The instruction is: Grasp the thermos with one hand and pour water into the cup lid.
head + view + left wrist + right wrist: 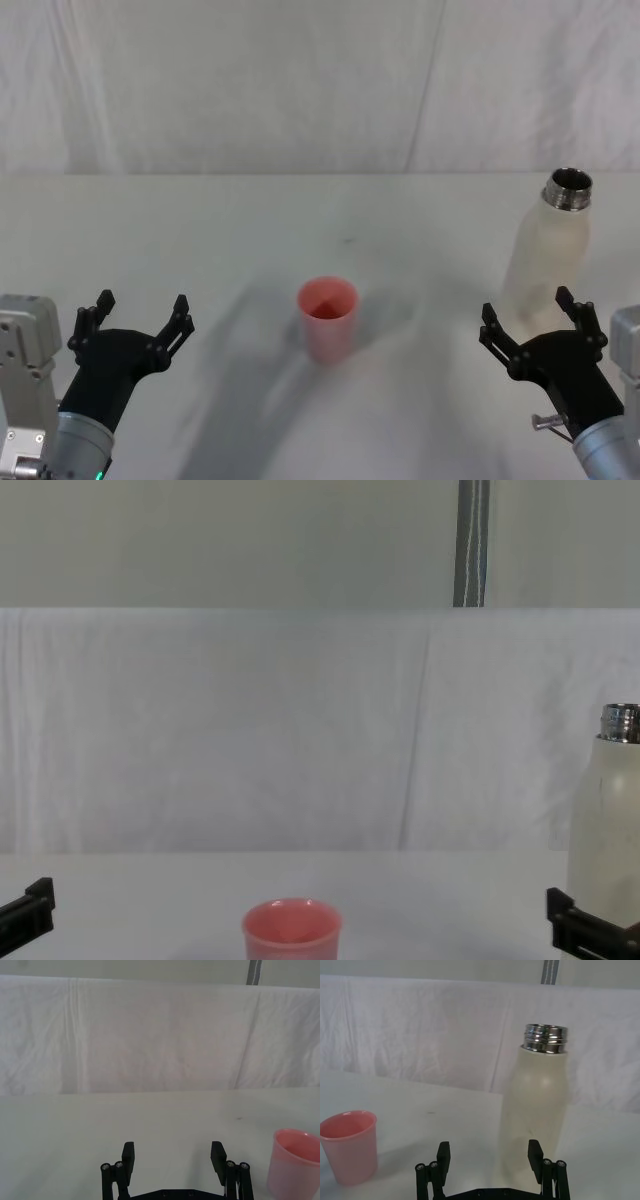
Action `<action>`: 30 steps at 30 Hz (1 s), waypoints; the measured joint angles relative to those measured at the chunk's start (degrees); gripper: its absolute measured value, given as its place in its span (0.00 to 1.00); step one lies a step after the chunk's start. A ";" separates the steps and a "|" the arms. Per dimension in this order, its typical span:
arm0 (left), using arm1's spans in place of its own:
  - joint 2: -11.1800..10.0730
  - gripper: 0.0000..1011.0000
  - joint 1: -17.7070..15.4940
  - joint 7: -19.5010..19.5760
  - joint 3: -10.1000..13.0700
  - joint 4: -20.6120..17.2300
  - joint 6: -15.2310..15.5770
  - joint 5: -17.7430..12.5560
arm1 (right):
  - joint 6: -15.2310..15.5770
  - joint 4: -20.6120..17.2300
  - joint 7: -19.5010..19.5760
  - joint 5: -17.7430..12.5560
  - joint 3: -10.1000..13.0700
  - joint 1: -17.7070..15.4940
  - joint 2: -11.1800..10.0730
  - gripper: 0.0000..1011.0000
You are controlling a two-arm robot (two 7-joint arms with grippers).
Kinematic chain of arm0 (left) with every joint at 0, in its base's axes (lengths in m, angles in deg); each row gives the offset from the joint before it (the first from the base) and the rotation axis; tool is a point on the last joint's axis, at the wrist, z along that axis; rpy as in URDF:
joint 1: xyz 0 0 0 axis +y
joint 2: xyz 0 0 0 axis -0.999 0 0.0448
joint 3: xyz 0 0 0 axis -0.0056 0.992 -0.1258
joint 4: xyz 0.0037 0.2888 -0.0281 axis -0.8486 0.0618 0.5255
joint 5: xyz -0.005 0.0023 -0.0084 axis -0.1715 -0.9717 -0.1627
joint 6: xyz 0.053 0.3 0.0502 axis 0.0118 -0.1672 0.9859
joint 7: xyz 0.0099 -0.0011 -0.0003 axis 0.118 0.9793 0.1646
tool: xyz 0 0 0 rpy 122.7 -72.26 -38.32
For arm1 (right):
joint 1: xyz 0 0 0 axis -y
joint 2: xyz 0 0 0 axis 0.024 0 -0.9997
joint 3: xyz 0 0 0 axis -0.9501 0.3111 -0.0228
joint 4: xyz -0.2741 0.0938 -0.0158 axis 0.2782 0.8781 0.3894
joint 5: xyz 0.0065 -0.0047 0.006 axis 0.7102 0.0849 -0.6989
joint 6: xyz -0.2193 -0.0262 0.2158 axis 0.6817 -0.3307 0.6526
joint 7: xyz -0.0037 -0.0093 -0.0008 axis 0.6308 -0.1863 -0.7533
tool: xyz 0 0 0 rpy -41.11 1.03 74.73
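The thermos (548,252) stands upright on the right side of the white table (250,220), cap off, its threaded steel neck (545,1038) bare. I have the right gripper (542,318) just in front of its base, fingers spread wide and holding nothing, not yet touching the body. From the right wrist camera the bottle sits a little toward one finger, not centred in the gap, so I judge my first job is to line up before I advance.

To grasp well, I want the fingers around the straight cream wall below the rounded shoulder, low enough to control the tilt, and square to the bottle so it does not twist as I close. The wall looks smooth, so I expect it to slip under a weak grip.

The pink cup lid (327,318) stands upright near the table's middle, well apart from the thermos, mouth up.

My left gripper (132,320) waits on the left, open and empty, clear of the cup.
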 joint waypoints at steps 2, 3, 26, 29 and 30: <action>0.00 0.99 0.00 0.00 0.00 0.00 0.00 0.00 | -0.16 -0.40 -0.32 -0.06 0.53 -0.57 0.06 0.99; 0.00 0.99 0.00 0.00 0.00 0.00 0.00 0.00 | -0.22 -0.56 -0.40 -0.09 0.73 -0.81 0.09 0.99; 0.00 0.99 0.00 0.00 0.00 0.00 0.00 0.00 | -1.17 1.83 -4.72 -3.27 5.47 -0.75 3.98 0.99; 0.00 0.99 0.00 0.00 0.00 0.00 0.00 0.00 | -1.29 2.87 -5.24 -3.71 6.06 -0.14 4.73 0.99; 0.00 0.99 0.00 0.00 0.00 0.00 0.00 -0.01 | -1.35 3.37 -5.45 -3.83 6.35 0.19 5.01 0.99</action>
